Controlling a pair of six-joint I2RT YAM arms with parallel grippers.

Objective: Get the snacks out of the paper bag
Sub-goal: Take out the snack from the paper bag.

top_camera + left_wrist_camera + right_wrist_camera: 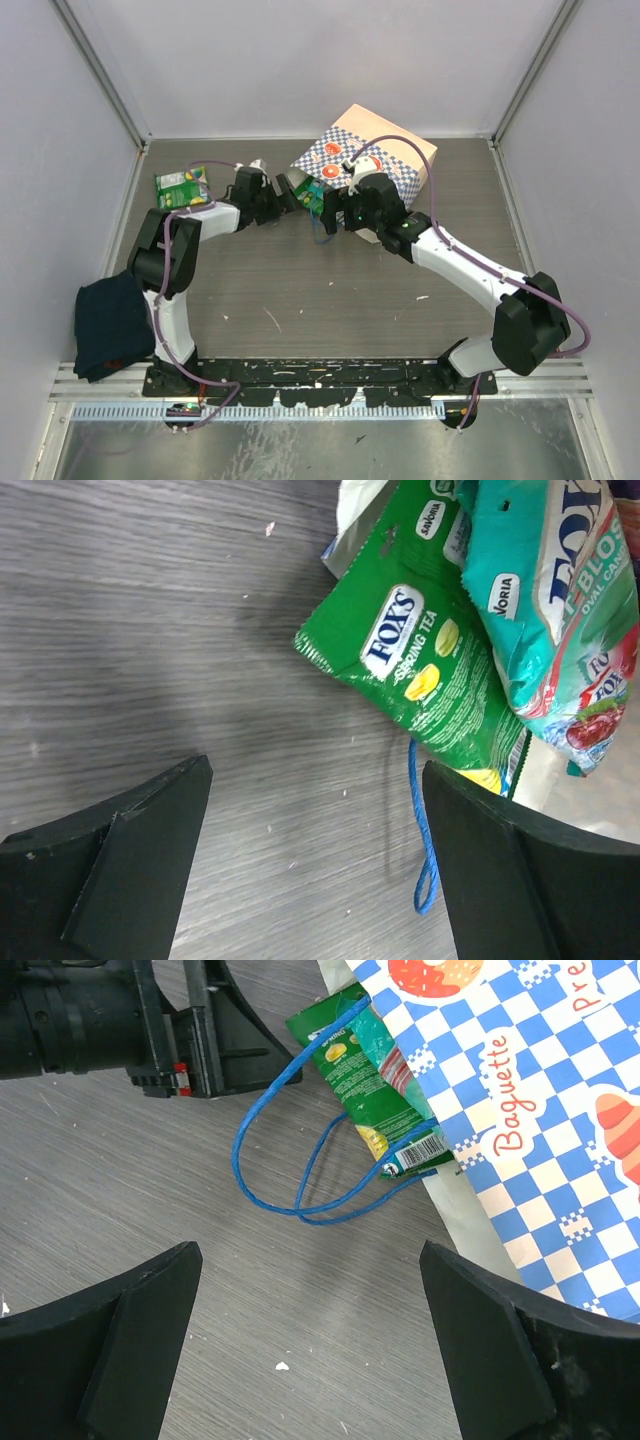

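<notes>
Grey table [330,300] — one paper bag [400,135], three snacks [425,665].

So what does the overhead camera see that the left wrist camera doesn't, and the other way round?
Only overhead: the whole paper bag lying on its side, a loose green packet left of it, a dark cloth. Only the left wrist: FOX'S lettering on the packets, including a teal packet. Both: the green packet at the bag's mouth.
</notes>
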